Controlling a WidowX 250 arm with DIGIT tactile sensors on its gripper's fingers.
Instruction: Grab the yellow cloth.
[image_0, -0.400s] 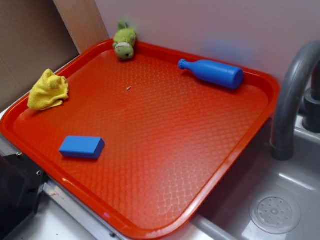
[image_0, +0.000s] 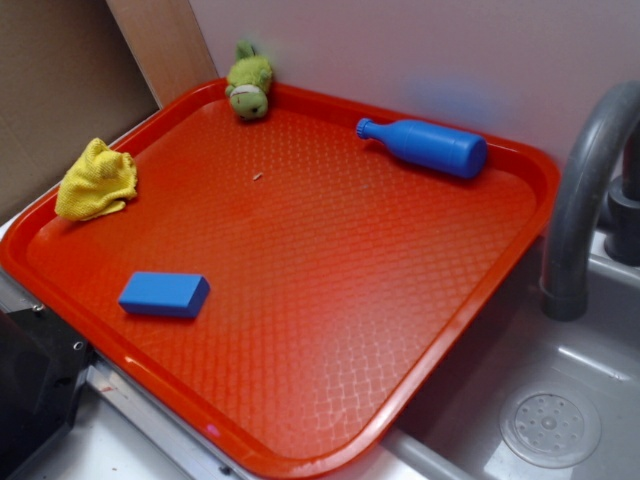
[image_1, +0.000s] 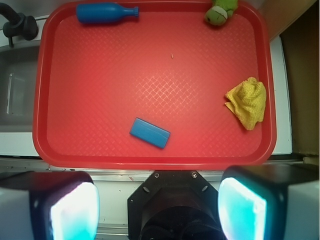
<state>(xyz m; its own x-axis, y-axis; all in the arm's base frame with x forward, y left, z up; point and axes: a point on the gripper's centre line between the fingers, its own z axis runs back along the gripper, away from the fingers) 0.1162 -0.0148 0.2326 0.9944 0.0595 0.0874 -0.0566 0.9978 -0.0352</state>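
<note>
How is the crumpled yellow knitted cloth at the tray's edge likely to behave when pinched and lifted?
The crumpled yellow knitted cloth looks soft and bunched, so it would probably sag and unfold. Its raised folds should catch easily. Lying against the red plastic tray's rim, it may drag rather than slide.

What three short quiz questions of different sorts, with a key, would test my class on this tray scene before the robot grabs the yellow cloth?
1. True or false: the gripper already holds the yellow cloth.
2. Which lies nearest the yellow cloth on the red tray? A) blue bottle B) blue block C) faucet
3. Fill in: the green plush toy sits at the tray's far ____.

Key: 1 false; 2 B; 3 rim.
</note>
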